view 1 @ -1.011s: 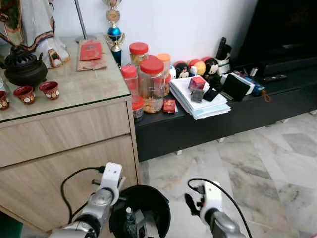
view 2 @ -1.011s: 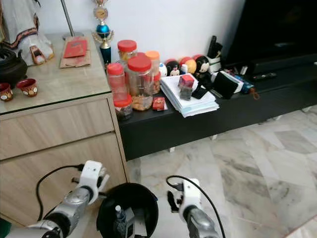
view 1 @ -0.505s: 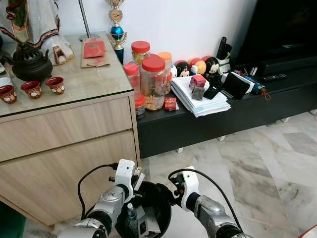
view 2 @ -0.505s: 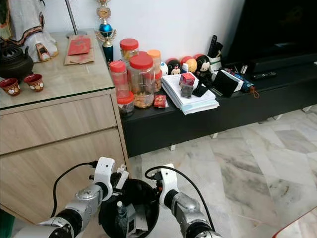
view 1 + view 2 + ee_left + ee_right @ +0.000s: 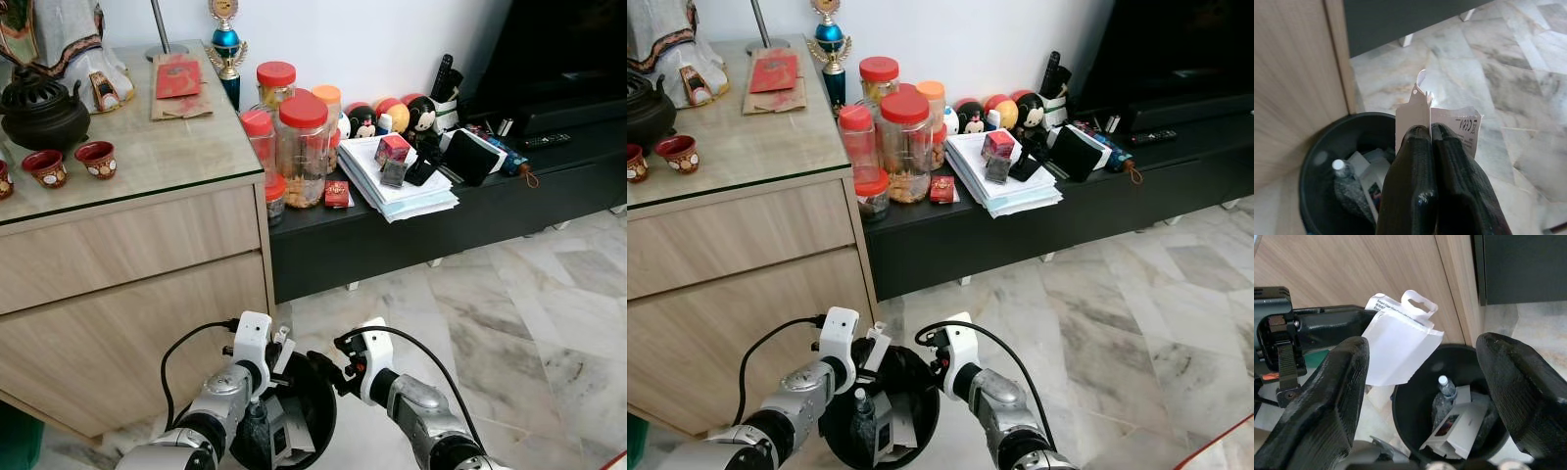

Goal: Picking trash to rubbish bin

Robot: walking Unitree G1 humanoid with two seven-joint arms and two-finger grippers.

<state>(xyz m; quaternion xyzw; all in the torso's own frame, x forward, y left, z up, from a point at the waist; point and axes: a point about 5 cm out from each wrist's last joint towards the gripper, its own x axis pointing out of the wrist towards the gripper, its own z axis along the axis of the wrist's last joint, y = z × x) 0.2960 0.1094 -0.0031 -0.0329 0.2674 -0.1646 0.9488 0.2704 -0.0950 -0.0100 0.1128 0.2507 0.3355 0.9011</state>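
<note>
Left wrist view: left fingers [image 5: 1431,128] clamp paper [image 5: 1449,128] over bin [image 5: 1317,166]; bottle [image 5: 1349,188], boxes [image 5: 1374,178] inside; right fingers [image 5: 1420,396] apart.

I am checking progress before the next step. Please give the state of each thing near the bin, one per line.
left claw: shut on the white paper packet, above the bin
right claw: open, holding nothing
rubbish bin: uncovered, holding a plastic bottle and a small box
</note>
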